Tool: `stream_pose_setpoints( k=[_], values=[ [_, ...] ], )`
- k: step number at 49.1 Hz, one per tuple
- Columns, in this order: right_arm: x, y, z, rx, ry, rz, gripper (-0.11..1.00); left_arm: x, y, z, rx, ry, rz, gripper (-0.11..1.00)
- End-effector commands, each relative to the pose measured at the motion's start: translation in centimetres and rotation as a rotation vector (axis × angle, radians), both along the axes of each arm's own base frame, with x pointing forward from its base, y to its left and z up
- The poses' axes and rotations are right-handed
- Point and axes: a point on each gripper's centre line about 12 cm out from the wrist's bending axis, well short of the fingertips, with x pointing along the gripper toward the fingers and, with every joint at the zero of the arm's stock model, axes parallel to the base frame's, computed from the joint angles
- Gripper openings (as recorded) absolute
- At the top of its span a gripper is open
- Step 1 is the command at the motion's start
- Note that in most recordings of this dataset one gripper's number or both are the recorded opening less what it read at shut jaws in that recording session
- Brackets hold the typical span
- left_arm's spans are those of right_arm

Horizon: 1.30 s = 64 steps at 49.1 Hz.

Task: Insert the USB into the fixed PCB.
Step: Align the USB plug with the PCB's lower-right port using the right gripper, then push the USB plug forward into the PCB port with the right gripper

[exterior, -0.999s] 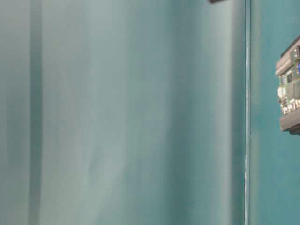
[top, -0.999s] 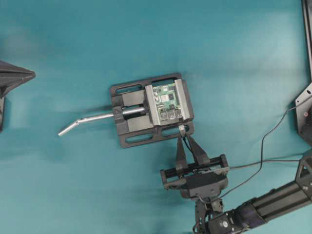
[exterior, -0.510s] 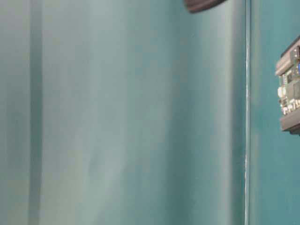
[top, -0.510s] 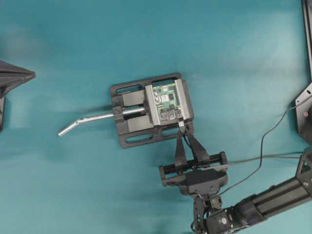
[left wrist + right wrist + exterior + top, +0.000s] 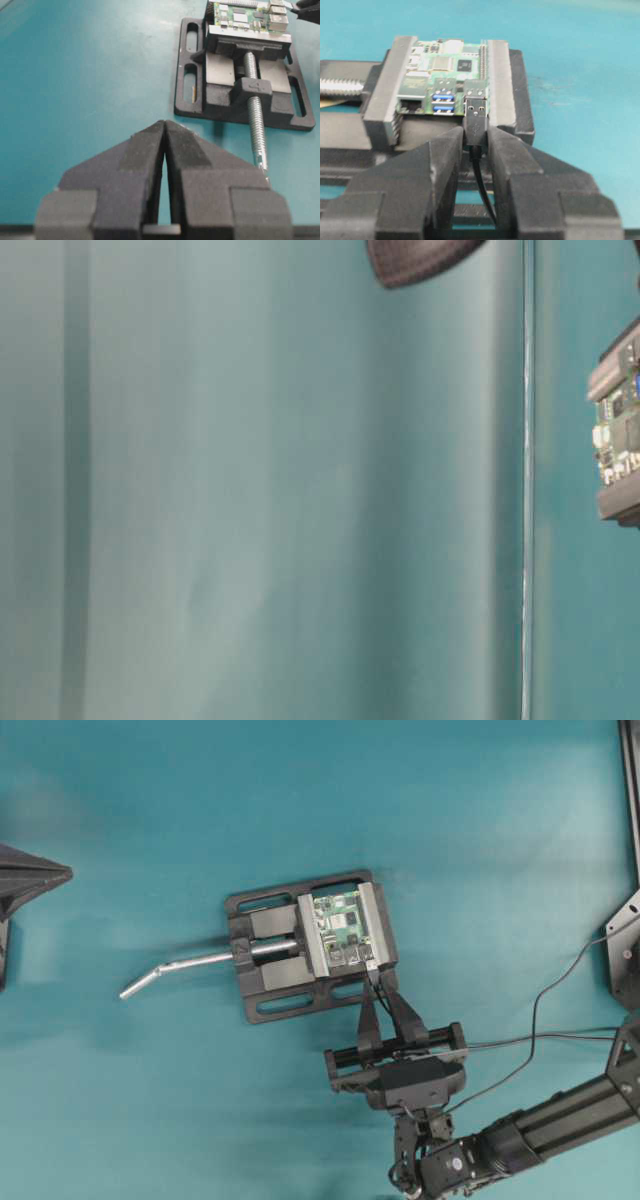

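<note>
Teal worktop (image 5: 480, 830) spans every view. Black vise (image 5: 275, 970) sits near centre of the overhead view, grey clamp faces closed on the fixed PCB (image 5: 342, 930), silver handle (image 5: 180, 967) sticking out to the left and bent at its end. Right arm reaches in from the lower right; right gripper (image 5: 375, 982) points up at the board's lower edge. Its fingers (image 5: 440, 160) are pinched on the dark body of the USB (image 5: 476, 116), thin black cable (image 5: 482, 185) trailing back between them. Metal tip of the plug sits at the mouth of the right-hand silver port, beside the two blue ports; how deep it is seated cannot be told. Left gripper (image 5: 164, 137) hangs well clear of the vise, its fingers pressed together on nothing.
</note>
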Motion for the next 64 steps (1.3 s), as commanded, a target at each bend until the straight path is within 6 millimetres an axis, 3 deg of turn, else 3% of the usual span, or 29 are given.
stream_pose_setpoints(
  k=[1, 64],
  values=[
    [0.28, -0.13, 2.01, 0.021, -0.047, -0.004, 0.22, 0.22, 0.14, 1.15, 0.008, -0.025, 0.005, 0.00],
    [0.55, -0.65, 2.12, 0.025, -0.052, 0.006, 0.22, 0.22, 0.14, 1.15, 0.008, -0.025, 0.005, 0.00]
  ],
)
